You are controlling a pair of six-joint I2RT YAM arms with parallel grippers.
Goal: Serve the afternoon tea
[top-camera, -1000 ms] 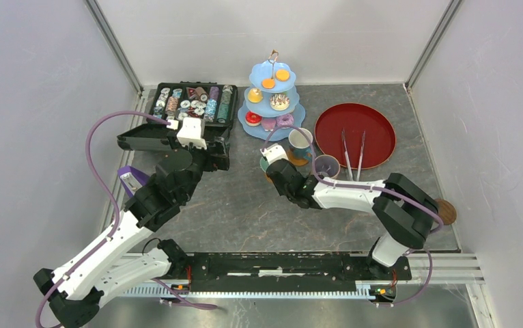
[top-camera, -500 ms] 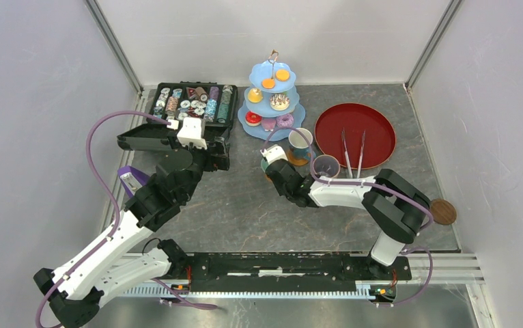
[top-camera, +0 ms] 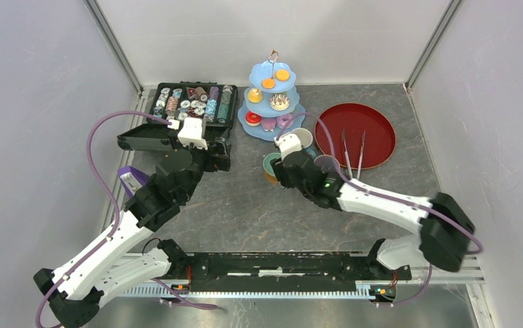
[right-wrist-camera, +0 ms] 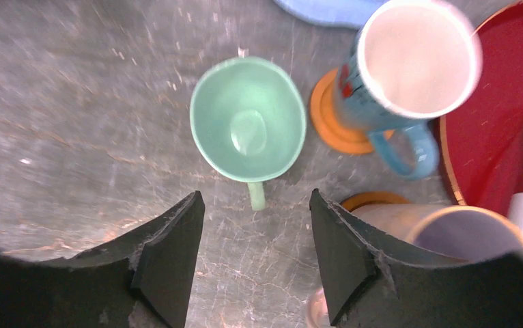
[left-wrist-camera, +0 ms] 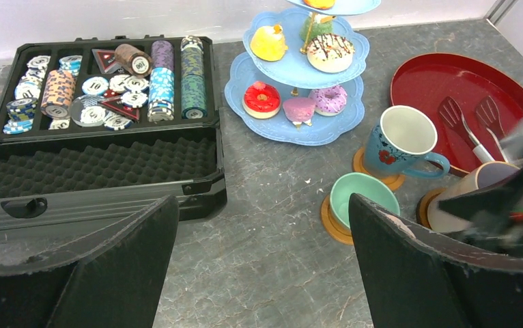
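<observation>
The mint green mug [right-wrist-camera: 248, 117] stands upright on a brown coaster [left-wrist-camera: 330, 222], its handle pointing at my right gripper [right-wrist-camera: 255, 198]. That gripper is open, just short of the handle, with nothing between its fingers; in the top view it [top-camera: 280, 172] sits right beside the mug [top-camera: 270, 166]. The white-and-blue mug [right-wrist-camera: 409, 61] and the pink-purple mug [right-wrist-camera: 450, 236] stand on coasters to its right. The pale-blue stand [top-camera: 272, 96] holds pastries [left-wrist-camera: 261, 99]. My left gripper [left-wrist-camera: 262, 199] hangs open over bare table, near the black case.
A black case of chips [top-camera: 194, 102] lies open at the back left. The red tray [top-camera: 375, 113] with metal tongs [top-camera: 353, 154] sits at the back right, close to the mugs. White walls enclose the table.
My right gripper has opened and come off the mint green mug, which now stands free on its coaster. The right arm's elbow has swung out to the right. The left arm has not moved.
</observation>
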